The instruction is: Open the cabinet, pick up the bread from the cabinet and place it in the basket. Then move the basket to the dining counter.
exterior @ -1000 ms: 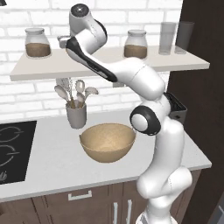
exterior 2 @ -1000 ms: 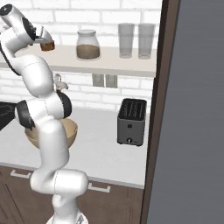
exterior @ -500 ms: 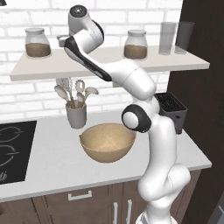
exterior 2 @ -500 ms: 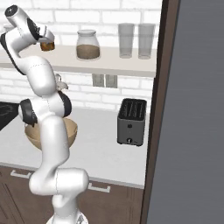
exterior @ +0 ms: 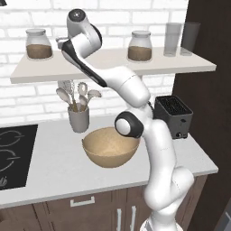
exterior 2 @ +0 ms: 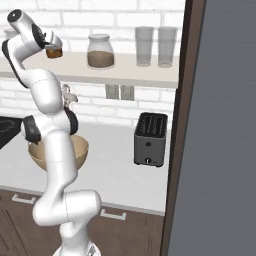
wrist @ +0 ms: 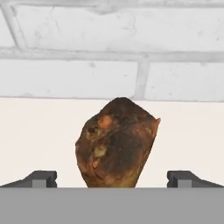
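Note:
The bread [wrist: 116, 144], a dark brown rough-crusted lump, sits on the pale shelf board against the white brick wall. In the hand view it lies straight ahead, between my two fingertips [wrist: 41, 178], which stand wide apart on either side without touching it. My gripper [wrist: 112, 179] is open. From the base, the hand [exterior: 61, 43] is raised to the shelf [exterior: 113, 63] between the two glass jars, also seen from the right [exterior 2: 51, 42]. The tan basket [exterior: 110, 149] stands on the grey worktop below, partly behind the arm [exterior 2: 80, 149].
Two glass jars [exterior: 38, 44] [exterior: 139, 46] and two tall glasses [exterior: 180, 38] stand on the shelf. On the worktop are a utensil holder [exterior: 79, 118], a black toaster [exterior: 173, 115] and a cooktop [exterior: 11, 155]. A dark tall panel [exterior 2: 220, 125] closes the right side.
The arm's elbow and hand have swung a little to the left along the shelf. The basket and jars have not moved.

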